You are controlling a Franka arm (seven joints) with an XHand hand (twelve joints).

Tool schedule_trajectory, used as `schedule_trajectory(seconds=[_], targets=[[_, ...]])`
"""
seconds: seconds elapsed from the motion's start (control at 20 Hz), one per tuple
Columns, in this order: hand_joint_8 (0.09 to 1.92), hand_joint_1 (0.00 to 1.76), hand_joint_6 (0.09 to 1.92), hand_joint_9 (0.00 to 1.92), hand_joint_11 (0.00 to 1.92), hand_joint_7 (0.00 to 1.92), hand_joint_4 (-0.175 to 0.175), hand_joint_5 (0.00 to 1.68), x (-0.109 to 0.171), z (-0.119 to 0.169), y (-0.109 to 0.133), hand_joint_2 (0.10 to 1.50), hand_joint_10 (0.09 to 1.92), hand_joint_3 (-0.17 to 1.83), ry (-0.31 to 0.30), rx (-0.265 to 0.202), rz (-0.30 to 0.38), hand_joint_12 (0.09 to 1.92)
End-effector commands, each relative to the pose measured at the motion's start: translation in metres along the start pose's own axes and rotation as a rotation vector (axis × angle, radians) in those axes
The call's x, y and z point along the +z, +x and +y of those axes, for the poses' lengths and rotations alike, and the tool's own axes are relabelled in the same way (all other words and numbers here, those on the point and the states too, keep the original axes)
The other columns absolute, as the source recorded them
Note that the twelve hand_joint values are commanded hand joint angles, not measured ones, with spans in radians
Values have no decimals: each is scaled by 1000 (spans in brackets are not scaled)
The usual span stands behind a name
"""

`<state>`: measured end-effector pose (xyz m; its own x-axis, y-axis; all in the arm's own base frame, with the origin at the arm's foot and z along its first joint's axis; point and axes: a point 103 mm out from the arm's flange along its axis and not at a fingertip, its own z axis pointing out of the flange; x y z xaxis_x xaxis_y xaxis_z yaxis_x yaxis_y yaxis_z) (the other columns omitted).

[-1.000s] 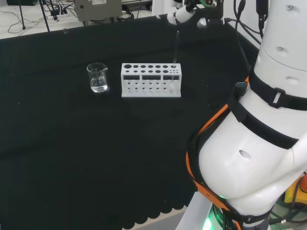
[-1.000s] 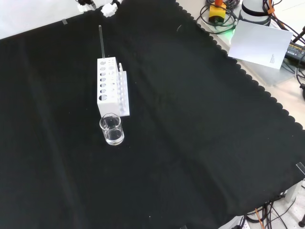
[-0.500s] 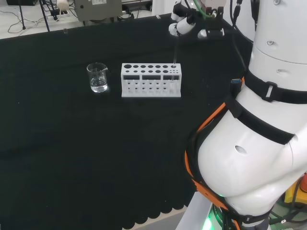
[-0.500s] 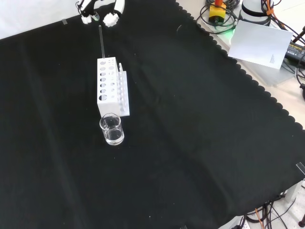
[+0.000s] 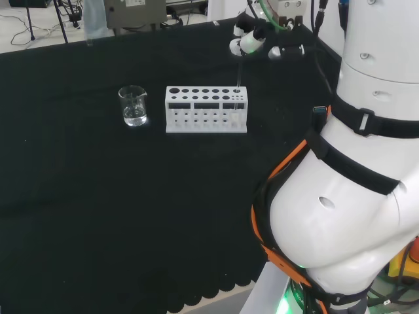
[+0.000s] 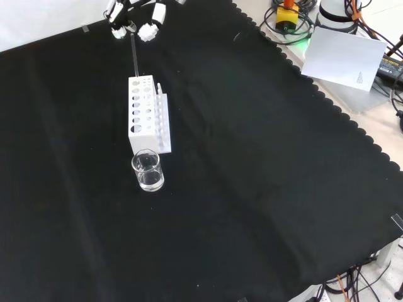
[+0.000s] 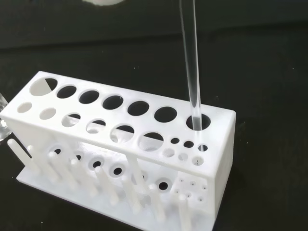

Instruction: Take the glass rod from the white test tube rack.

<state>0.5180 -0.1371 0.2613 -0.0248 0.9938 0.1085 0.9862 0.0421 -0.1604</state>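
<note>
While rack-bound, glass rod (image 7: 191,62) between fingers (image 6: 150,30)

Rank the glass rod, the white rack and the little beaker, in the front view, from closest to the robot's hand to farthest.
From the hand at the view's top:
1. Glass rod, upright just below the fingers.
2. White rack, under the rod, lower in the view.
3. Beaker, beyond the rack's near end.

A clear glass rod (image 7: 191,67) stands upright in an end hole of the white test tube rack (image 7: 120,144). The rack, rows of round holes on top and pegs along its base, sits toward the surface's far edge in the head view.
</note>
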Motion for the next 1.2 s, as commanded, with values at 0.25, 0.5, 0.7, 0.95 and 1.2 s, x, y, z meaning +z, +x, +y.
schedule_trajectory(seconds=[0.25,0.5,0.7,0.95,1.2], targets=[[892,854,1048,1336,692,1187,-175,574,8,8,4,823,848,669,19,-15,-7,1332],[890,880,1049,1386,743,1224,-175,611,11,10,6,821,859,674,34,-17,-16,1319],[891,891,1050,1406,765,1231,-175,622,15,12,4,821,871,678,51,-8,-12,1314],[895,908,1051,1429,791,1232,-175,656,18,13,1,817,886,686,45,-10,-1,1305],[922,1092,1176,1554,1076,1275,-175,847,13,13,4,977,897,389,0,-26,-4,1202]])
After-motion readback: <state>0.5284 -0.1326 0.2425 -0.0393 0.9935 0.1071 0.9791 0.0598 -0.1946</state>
